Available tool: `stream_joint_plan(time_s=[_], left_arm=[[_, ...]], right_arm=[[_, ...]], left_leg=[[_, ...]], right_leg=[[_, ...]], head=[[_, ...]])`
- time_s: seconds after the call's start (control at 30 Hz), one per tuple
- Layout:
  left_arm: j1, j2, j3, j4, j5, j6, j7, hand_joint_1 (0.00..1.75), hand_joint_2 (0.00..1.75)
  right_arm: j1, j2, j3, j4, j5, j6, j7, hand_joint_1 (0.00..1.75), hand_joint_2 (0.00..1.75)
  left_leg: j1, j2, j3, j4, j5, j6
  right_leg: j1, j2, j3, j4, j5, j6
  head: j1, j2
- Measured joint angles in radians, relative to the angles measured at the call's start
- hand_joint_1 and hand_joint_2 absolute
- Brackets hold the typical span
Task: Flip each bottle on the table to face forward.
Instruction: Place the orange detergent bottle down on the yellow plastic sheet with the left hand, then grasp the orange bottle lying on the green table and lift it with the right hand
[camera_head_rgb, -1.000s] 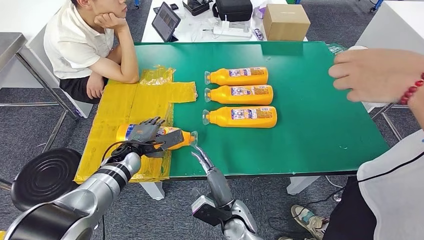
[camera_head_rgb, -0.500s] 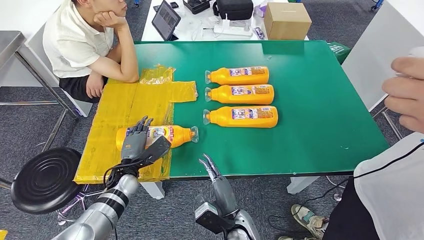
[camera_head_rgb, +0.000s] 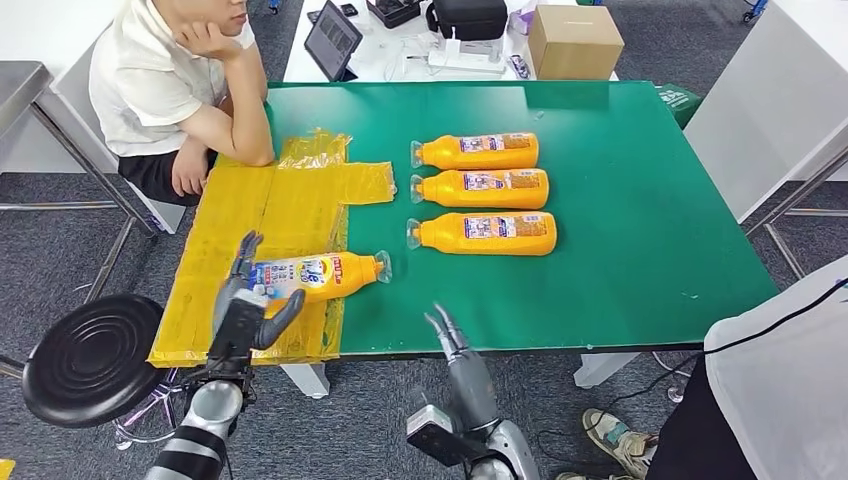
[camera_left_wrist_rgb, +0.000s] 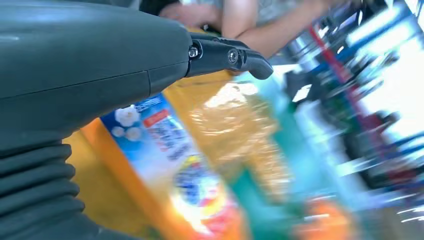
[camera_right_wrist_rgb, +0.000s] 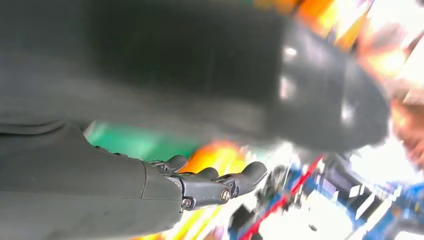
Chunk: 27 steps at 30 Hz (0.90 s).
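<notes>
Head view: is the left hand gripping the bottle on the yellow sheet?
No. The left hand is off the near bottle, its fingers spread, and the bottle lies free on the yellow sheet.

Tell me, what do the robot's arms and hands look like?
Both arms are shiny silver tubes with black bands near the wrists. The left hand and right hand are dark grey, with slim jointed fingers held by small screws, a thick grey thumb and a ribbed grey wrist cover. A black cable loops by the left wrist.
</notes>
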Motion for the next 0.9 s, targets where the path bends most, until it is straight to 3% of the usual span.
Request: stream_joint_plan(time_s=[0.17,0.27,0.43,0.7,0.9], left_arm=[[0.135,-0.029,0.001,-0.206,0.327,-0.104,-0.043,0.00,1.75],[0.185,-0.036,-0.005,-0.283,0.416,-0.151,-0.041,0.00,1.75],[0.214,-0.040,-0.024,-0.326,0.418,-0.185,-0.057,0.00,1.75],[0.228,-0.043,-0.066,-0.326,0.331,-0.159,-0.082,0.00,1.75],[0.228,-0.045,-0.094,-0.318,0.289,-0.141,-0.081,0.00,1.75]], right_arm=[[0.014,-0.036,-0.114,-0.096,0.037,-0.037,0.031,0.00,1.75],[0.015,-0.060,-0.175,-0.132,0.094,-0.050,0.057,0.00,1.75],[-0.011,-0.101,-0.250,-0.126,0.212,-0.069,0.097,0.00,1.75],[-0.088,-0.139,-0.343,-0.017,0.289,-0.071,0.108,0.00,1.75],[-0.138,-0.147,-0.394,0.042,0.498,-0.071,0.172,0.00,1.75]], left_leg=[[-0.001,0.000,-0.001,0.000,-0.001,0.000],[-0.001,0.000,-0.001,0.000,-0.001,0.000],[-0.001,0.000,0.000,0.000,0.000,0.001],[-0.001,0.000,0.000,0.000,0.000,0.001],[-0.001,0.000,-0.001,0.000,0.000,0.001]], right_leg=[[-0.001,0.000,-0.001,-0.001,0.000,0.000],[-0.001,0.000,-0.001,-0.001,0.000,0.000],[-0.001,0.000,-0.001,-0.001,0.000,0.001],[-0.001,0.000,0.000,0.000,0.001,0.001],[-0.001,0.000,-0.001,-0.001,0.001,0.001]], head=[[0.000,0.000],[0.000,0.000],[0.000,0.000],[0.000,0.000],[0.000,0.000]])
